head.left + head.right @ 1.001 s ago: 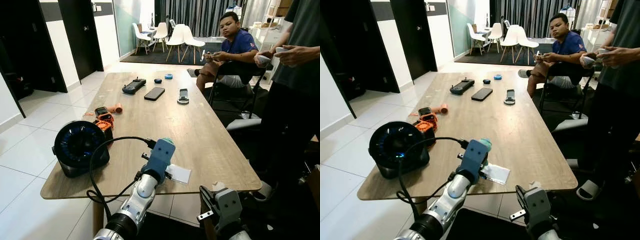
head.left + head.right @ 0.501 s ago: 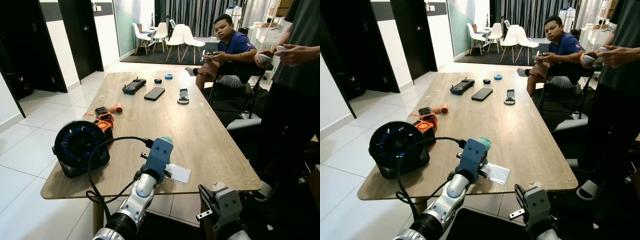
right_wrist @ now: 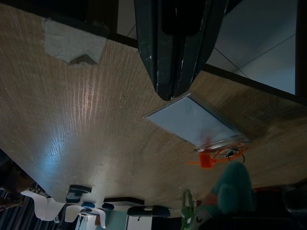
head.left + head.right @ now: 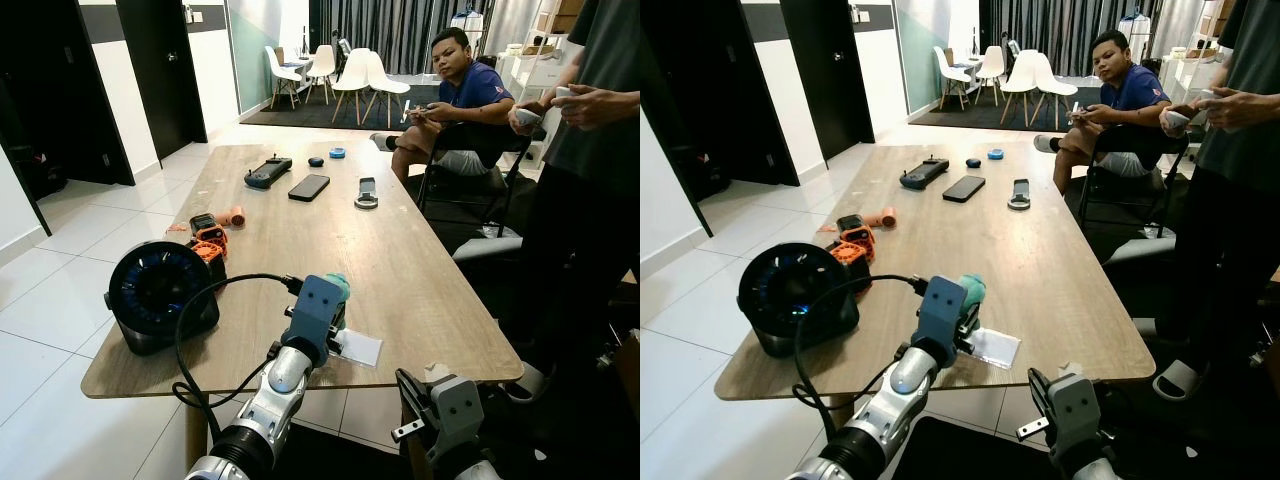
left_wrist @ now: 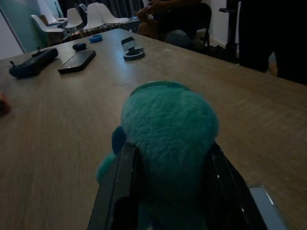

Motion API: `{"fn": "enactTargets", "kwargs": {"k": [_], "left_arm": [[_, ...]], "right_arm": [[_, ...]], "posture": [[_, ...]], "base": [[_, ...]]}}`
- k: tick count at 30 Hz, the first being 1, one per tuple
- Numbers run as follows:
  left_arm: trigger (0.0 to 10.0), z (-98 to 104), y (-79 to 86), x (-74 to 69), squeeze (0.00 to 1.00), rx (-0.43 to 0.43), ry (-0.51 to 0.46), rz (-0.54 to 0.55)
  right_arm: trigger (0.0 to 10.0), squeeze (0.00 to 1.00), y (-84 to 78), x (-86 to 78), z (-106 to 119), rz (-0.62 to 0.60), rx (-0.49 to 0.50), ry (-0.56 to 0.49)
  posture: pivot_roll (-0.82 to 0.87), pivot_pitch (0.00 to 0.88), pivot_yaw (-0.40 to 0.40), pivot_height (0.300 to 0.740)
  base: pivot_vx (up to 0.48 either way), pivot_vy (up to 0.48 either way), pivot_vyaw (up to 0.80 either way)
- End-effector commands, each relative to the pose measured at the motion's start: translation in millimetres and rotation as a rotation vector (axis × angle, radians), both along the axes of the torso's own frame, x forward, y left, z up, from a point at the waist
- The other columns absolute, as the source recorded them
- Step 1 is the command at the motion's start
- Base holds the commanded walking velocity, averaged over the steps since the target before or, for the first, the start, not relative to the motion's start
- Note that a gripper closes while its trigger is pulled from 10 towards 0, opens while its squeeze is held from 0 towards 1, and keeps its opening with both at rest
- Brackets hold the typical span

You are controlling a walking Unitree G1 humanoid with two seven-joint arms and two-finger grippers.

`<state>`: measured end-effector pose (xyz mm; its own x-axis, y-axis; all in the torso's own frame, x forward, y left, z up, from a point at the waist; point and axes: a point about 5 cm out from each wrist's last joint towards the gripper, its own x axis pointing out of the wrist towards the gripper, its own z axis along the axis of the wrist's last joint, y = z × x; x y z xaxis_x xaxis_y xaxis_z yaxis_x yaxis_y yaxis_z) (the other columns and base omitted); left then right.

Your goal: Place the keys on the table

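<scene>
Left claw [image 5: 165, 158], raised over the near edge of the wooden desk [image 4: 400, 250], grips the keys' teal fluffy keychain [image 5: 168, 124] between its black fingers. Just beside it on the desk lies one clear card holder [image 4: 358, 347]. Right claw [image 3: 175, 72], fingers pressed together on nothing, hangs by the desk's near right corner. At the desk's near left corner: one black round fan. Farther along the desk: one orange-and-black tool [image 4: 208, 235], one phone [image 4: 309, 186], one black controller [image 4: 267, 173]. One person sits at the far end; another stands at the right.
</scene>
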<state>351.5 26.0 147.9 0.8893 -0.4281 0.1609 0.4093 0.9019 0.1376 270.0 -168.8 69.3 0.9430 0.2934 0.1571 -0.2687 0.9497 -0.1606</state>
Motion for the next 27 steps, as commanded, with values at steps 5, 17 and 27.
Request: {"fn": "enactTargets", "kwargs": {"k": [5,17,27], "left_arm": [[10.0,17.6,-25.6,-5.2,0.74,-0.113,-0.027,-0.065],[10.0,18.3,-24.9,-5.7,0.0,-0.135,-0.022,-0.092],[10.0,22.5,-22.4,-4.7,0.0,-0.164,-0.05,-0.059]], "right_arm": [[10.0,0.0,1.0,0.1,1.1,-0.002,0.016,-0.01],[10.0,0.0,0.5,0.7,1.1,-0.002,0.013,-0.009],[10.0,0.0,-0.1,0.7,0.6,-0.005,0.012,-0.007]], "posture": [[0.01,0.088,0.061,0.74],[0.01,0.087,0.061,0.74],[0.01,0.082,0.063,0.74]], "base": [[0.0,0.0,0.0],[0.0,0.0,0.0],[0.0,0.0,0.0]]}}
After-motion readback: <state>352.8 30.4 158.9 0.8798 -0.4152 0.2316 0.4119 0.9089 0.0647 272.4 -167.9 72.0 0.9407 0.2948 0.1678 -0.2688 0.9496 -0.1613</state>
